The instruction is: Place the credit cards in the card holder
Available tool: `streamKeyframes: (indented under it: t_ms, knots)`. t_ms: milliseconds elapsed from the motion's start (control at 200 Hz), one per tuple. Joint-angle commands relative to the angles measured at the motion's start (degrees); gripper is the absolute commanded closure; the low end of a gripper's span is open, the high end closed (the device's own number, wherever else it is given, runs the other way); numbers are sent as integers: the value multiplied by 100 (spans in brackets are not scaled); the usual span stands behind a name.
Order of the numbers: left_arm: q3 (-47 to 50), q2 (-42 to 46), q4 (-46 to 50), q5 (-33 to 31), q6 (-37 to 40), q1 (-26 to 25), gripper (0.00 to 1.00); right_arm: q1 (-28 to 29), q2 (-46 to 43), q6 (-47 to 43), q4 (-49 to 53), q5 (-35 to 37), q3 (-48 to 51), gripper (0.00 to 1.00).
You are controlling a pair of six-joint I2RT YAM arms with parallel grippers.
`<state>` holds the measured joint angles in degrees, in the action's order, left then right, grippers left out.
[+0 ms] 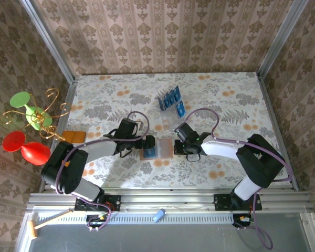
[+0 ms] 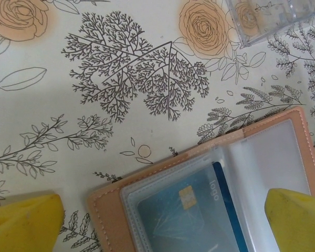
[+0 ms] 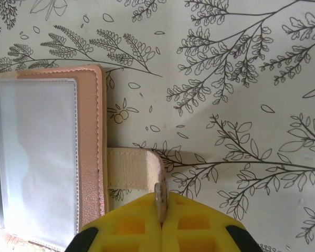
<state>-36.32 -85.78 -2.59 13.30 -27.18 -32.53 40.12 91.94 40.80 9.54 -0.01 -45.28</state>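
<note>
Right gripper point(image 3: 161, 210) is pinched shut on the strap point(image 3: 128, 168) of the open wallet point(image 3: 89, 131) lying on the bench point(image 3: 226, 79), one blue card point(image 2: 189, 220) inside, while the left gripper point(image 2: 163, 218) gapes wide over it.

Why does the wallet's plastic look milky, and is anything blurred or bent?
Left wrist: light hazes the clear sleeve of the card holder over the credit card; the yellow fingers look soft, too close. Right wrist: the strap casts a faint shadow. Top external: even light; frame rails splay, likely lens distortion.

Tan card holder point(image 3: 92, 105), cream strap point(image 3: 131, 168); blue credit card point(image 2: 226, 199); yellow right claw point(image 3: 161, 210); floral tablecloth point(image 2: 147, 52).
</note>
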Motion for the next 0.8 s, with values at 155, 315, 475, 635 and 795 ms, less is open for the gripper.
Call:
streamKeyframes:
  t_ms: [155,315,475,635,795]
  knots:
    - [-43,-55,-332,448,-98,-127,0,-31,118,135,-211,-62,16,100]
    - [1,135,-374,524,-210,-152,0,-33,164,187,-334,-124,92,100]
    - [32,285,-416,602,-328,-160,0,-22,235,234,-452,-180,124,100]
    - [131,540,-627,686,-548,-165,0,-13,285,280,-548,-219,164,100]
    - [180,788,-862,746,-817,-224,0,-13,341,302,-602,-249,142,100]
